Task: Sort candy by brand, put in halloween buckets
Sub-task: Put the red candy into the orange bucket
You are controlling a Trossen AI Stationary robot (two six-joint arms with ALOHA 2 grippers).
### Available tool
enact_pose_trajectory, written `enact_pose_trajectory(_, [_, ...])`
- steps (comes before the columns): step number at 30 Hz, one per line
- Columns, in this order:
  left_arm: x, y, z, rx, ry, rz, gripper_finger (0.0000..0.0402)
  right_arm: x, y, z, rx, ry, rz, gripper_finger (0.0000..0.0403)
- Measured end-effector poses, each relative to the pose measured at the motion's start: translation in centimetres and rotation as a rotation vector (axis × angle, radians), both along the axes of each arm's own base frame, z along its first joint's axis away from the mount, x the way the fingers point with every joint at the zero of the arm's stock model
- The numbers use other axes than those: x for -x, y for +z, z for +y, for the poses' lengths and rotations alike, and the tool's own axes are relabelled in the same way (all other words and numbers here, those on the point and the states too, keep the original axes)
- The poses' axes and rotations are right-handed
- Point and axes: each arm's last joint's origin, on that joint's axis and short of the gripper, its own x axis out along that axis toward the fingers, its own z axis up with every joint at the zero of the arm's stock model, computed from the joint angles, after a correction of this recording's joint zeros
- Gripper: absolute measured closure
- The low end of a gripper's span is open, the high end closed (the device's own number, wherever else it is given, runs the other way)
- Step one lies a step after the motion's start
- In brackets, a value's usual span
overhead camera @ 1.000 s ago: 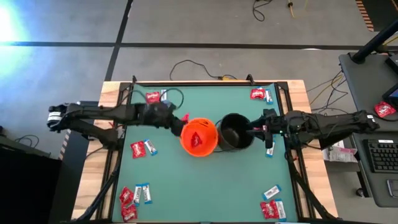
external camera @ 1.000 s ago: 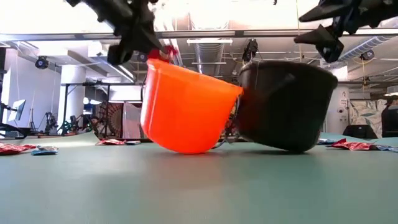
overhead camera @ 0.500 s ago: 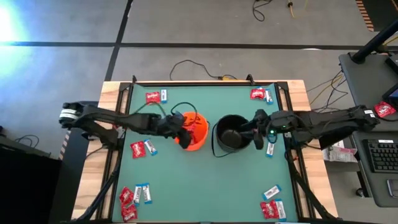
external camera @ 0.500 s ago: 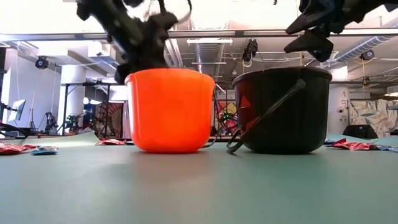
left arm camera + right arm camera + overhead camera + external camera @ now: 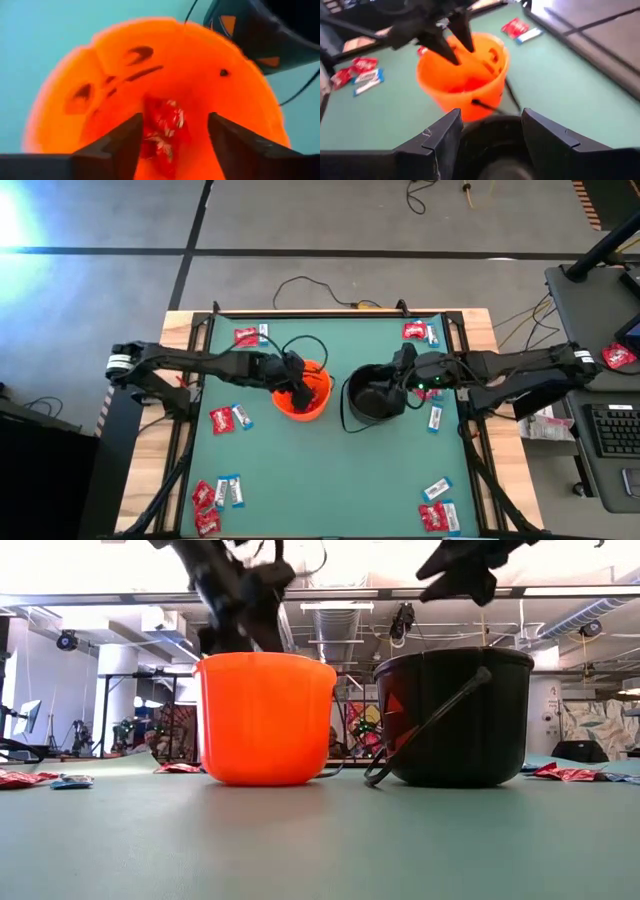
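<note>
Left gripper (image 5: 172, 132) hangs over the orange bucket (image 5: 305, 392), jaws apart and empty; a red packet (image 5: 162, 130) lies inside, below them. Right gripper (image 5: 490, 127), jaws spread, empty, hovers above the black bucket (image 5: 372, 394).

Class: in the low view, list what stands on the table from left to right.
Red candy packets → orange bucket → black bucket → more red candy packets.
</note>
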Motion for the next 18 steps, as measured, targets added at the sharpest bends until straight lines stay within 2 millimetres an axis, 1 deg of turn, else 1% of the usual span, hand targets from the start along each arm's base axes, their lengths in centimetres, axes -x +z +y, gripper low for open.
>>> enact_pose_trajectory(2, [0.6,1.6,0.6,-0.042,-0.01,0.087,0.0147,-0.2,0.7,0.0,0.024,-0.009,-0.014,0.0204])
enact_pose_trajectory(4, [1.3,2.7,1.7,-0.101,0.014,0.183,0.0124,-0.3,1.1,0.0,0.026,-0.007,-0.027,0.0204])
enact_pose_trajectory(7, [2.9,3.9,4.4,-0.156,0.12,0.272,0.0099,-0.3,1.5,0.0,0.006,-0.017,-0.05,0.0204])
enact_pose_trajectory(9, [4.7,4.1,6.7,-0.114,0.261,0.324,0.0089,-0.3,1.4,0.0,-0.013,-0.025,-0.051,0.0204])
enact_pose_trajectory(11, [6.5,3.5,9.3,-0.08,0.421,0.346,0.0084,-0.3,1.3,0.1,-0.041,-0.038,-0.054,0.0204])
enact_pose_trajectory(13, [8.2,2.4,11.7,-0.05,0.533,0.363,0.0083,-0.4,1.1,0.3,-0.052,-0.034,-0.05,0.0204])
enact_pose_trajectory(16, [9.8,0.0,14.6,-0.033,0.654,0.324,0.0082,-0.6,0.8,1.0,-0.062,-0.012,-0.041,0.0204])
enact_pose_trajectory(18, [10.5,-1.9,16.1,0.006,0.685,0.291,0.0082,-0.7,0.6,1.5,-0.061,0.011,-0.03,0.0204])
